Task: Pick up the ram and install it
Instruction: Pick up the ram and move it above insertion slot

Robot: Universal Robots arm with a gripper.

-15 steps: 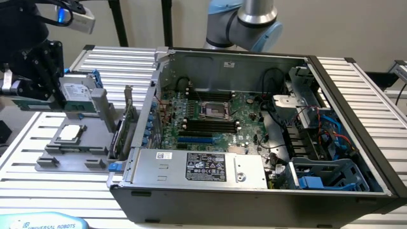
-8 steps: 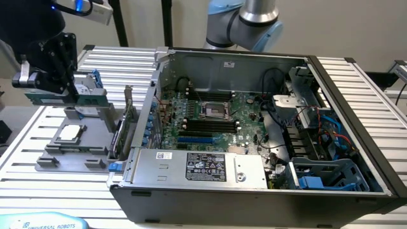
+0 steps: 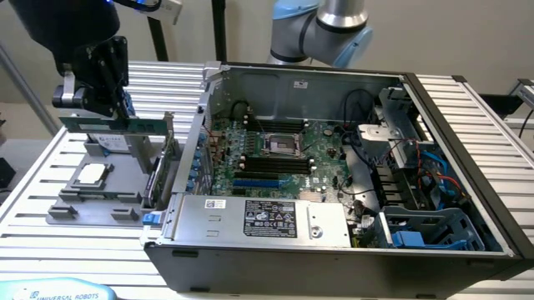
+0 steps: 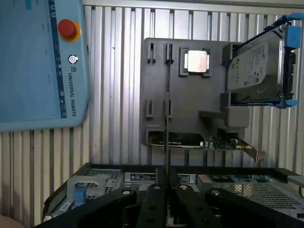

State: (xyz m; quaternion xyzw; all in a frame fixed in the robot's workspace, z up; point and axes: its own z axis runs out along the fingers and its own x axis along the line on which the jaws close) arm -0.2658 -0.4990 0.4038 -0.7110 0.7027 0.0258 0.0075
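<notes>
The ram point(image 3: 112, 125), a narrow green stick, hangs level above the grey parts holder point(image 3: 87, 203) at the exterior view's left. My gripper point(image 3: 124, 114) is shut on its upper edge. In the wrist view the ram point(image 4: 166, 123) appears edge-on as a thin dark line running from between my black fingers point(image 4: 154, 202) out over the holder point(image 4: 185, 104). The open computer case point(image 3: 467, 181) lies to the exterior view's right, with black memory slots point(image 3: 276, 164) on its motherboard point(image 3: 321, 147).
The holder carries a square silver processor point(image 4: 196, 61), a hard drive in a blue frame point(image 4: 256, 66) and an upright expansion card point(image 3: 162, 165). A blue teach pendant point(image 4: 38, 61) lies on the slatted table. The power supply point(image 3: 267, 219) sits at the case's near side.
</notes>
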